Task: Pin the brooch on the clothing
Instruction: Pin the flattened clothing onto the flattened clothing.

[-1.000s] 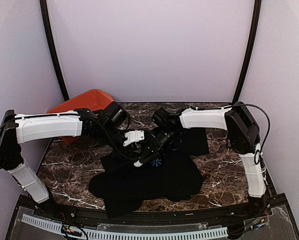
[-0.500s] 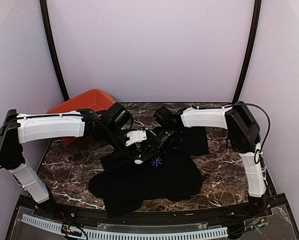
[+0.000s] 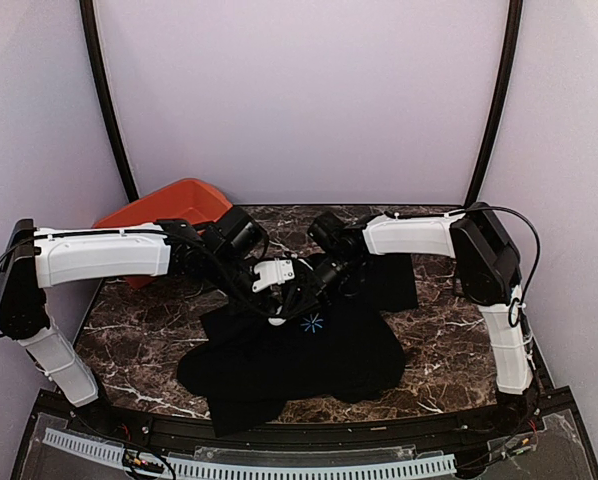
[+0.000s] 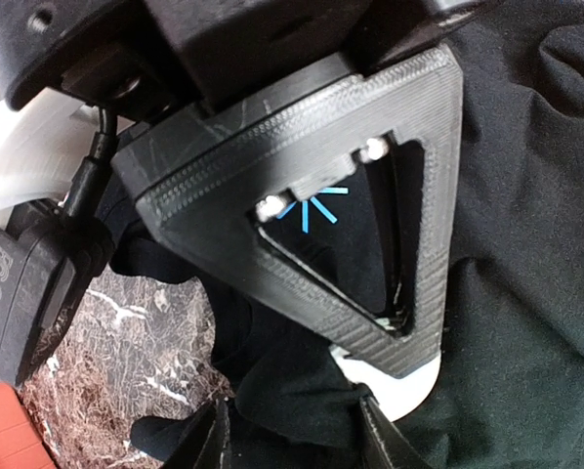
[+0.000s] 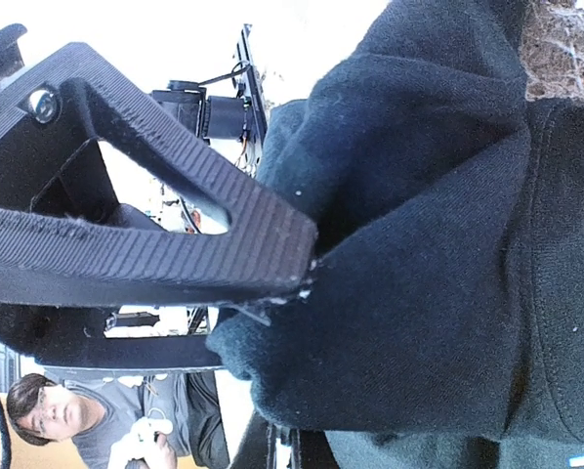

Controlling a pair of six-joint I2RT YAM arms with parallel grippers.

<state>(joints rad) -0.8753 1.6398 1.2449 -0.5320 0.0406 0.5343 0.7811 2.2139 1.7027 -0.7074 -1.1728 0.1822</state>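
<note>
The black short-sleeved T-shirt lies rumpled on the dark marble-patterned worktop. Its light-blue starburst print faces up just beyond the nearer folds. Right behind the print the two arms meet. The right pincer is clamped tight, though I cannot tell on what. The left pincer stands half-wide just beside it, and I cannot tell whether it grips anything. I cannot make out the small round brooch in any view, so I cannot say where it is. At the far left sits an orange plastic tray.

The step in hand looks like raising a fold for the pin. To do it well, one arm should hold that fold taut and steady while the other brings in the brooch squarely, near the print.

Both wrist views show where the pincers meet. Only the left wrist view shows the print framed through a black triangular finger. The overhead view alone gives the layout.
</note>
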